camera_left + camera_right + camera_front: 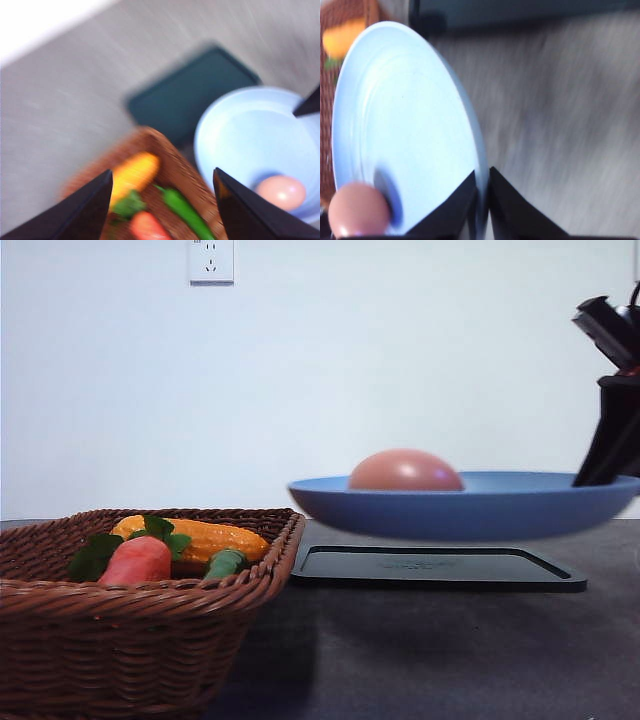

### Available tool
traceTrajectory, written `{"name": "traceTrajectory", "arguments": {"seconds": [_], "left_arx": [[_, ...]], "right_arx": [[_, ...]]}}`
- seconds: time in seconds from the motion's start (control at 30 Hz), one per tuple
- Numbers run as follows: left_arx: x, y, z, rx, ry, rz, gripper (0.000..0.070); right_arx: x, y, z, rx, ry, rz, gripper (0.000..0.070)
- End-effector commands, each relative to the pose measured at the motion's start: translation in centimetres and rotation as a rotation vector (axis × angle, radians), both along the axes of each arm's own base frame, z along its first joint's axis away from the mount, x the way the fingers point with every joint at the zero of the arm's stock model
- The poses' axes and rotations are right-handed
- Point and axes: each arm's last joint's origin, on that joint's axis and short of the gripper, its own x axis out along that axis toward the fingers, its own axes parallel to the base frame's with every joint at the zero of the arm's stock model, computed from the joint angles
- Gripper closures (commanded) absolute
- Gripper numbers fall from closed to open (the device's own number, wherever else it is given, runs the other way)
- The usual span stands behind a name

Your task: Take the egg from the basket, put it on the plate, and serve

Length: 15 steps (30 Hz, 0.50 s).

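Egg (pixel 357 210) on finger-pinched plate (pixel 405 125)

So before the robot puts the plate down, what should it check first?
1. Egg lies on the plate: ok.
2. Right gripper pinches the plate's rim: ok.
3. Plate held level in front of the black tray: ok.
4. Tray top bare for landing: ok.
5. Left gripper open, holding nothing, above the basket: ok.
6. Egg will stay put while moving: cannot tell.
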Motion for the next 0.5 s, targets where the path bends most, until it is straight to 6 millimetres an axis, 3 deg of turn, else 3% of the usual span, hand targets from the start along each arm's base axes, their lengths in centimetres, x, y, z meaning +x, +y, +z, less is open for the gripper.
{"name": "traceTrajectory", "arguments": {"seconds": [0.0, 0.27, 0.47], "left_arx": [[-0.7, 1.0, 1.3, -0.024, -0.045, 0.011, 0.0291], [-3.8, 6.0, 3.2, -0.129, -0.109, 0.084, 0.0291], [-5.3, 8.2, 3.6, -0.194, -0.111, 0.108, 0.0291]], "right_arx": [[1.5, -0.3, 0.8, 0.000, -0.053, 0.014, 0.0700], [8.7, -2.0, 1.6, -0.021, -0.058, -0.050, 0.0700], [13.8, -2.3, 0.2, -0.017, -0.015, -0.071, 0.0700]]}}
